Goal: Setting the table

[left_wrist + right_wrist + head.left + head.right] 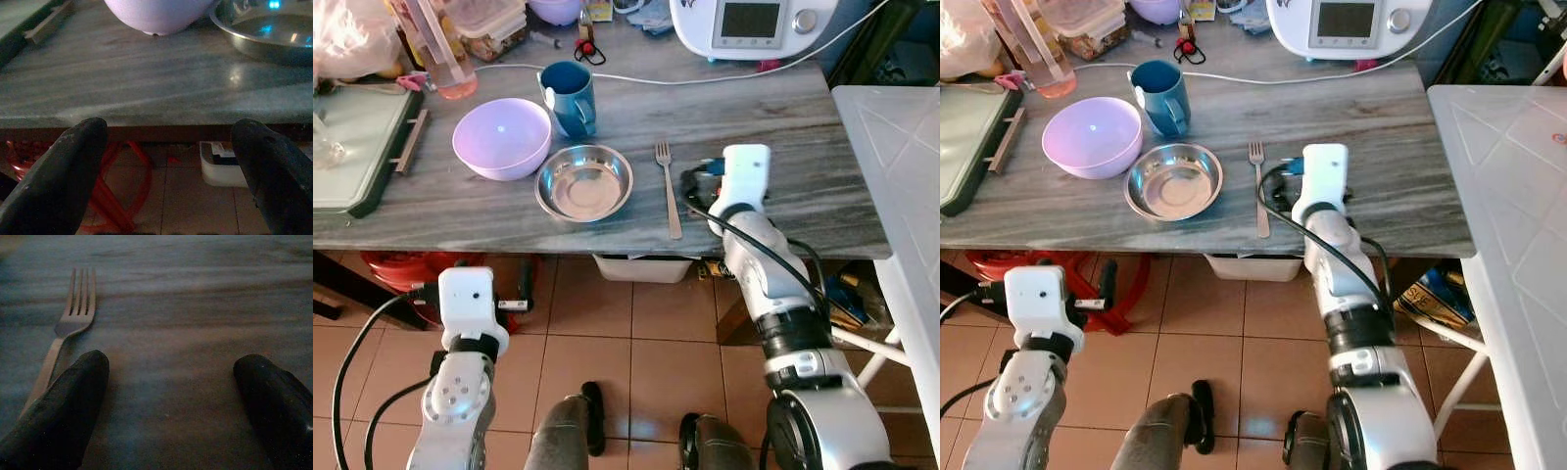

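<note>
Lying beside the spread right pincer (168, 396): a slim silver 4-tined fork (666, 186).

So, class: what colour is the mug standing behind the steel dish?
The mug is blue, clearest in the left eye view.

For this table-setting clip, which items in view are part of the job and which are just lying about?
Part of the job:
- fork, beside the open right gripper
- steel bowl
- lilac bowl
- blue mug
- open left gripper, low before the table edge

Lying about:
- white appliance and its cable
- food container
- tray
- white bin under the table
</note>
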### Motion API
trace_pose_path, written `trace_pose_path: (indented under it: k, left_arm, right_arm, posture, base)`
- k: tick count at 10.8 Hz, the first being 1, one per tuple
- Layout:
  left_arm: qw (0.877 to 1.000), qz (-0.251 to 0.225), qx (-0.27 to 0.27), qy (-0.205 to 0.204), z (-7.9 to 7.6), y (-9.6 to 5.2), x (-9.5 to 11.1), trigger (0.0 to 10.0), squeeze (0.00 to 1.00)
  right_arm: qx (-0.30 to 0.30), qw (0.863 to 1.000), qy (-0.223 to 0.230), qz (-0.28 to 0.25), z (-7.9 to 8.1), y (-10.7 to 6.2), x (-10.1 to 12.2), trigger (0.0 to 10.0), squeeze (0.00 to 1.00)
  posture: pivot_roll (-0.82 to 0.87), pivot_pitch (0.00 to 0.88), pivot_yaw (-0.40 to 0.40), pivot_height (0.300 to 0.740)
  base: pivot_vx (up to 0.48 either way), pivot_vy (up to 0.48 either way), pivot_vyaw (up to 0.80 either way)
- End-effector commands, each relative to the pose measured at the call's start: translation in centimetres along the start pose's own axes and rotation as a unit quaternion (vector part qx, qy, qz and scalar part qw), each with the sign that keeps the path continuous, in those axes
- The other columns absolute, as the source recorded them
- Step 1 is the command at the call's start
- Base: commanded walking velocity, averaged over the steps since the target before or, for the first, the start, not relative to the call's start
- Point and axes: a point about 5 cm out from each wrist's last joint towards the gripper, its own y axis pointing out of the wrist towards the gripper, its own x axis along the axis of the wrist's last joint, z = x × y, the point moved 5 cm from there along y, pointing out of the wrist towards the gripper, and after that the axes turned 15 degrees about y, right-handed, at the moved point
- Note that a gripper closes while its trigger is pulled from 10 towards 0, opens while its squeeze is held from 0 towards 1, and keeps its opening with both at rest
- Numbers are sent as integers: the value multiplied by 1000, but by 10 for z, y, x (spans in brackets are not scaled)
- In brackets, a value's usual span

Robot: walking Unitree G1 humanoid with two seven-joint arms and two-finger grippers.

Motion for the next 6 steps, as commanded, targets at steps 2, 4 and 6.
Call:
trace_pose_path:
  k: [2,4,6]
  left_arm:
    - [1000,7,-5,2,-1,-5,-2,10000,0]
    - [1000,9,-3,3,1,-3,-3,10000,0]
    - [1000,10,-2,2,1,-3,-3,10000,0]
  right_arm:
    - [16,1000,0,23,8,2,-5,10000,1000]
    - [30,999,6,30,15,4,-7,10000,1000]
    - [43,999,5,29,24,5,-4,10000,1000]
  posture:
    - [92,248,45,740]
    - [95,251,42,740]
    - [95,248,40,740]
  base:
    - [0,0,0]
    - [0,0,0]
    - [0,0,0]
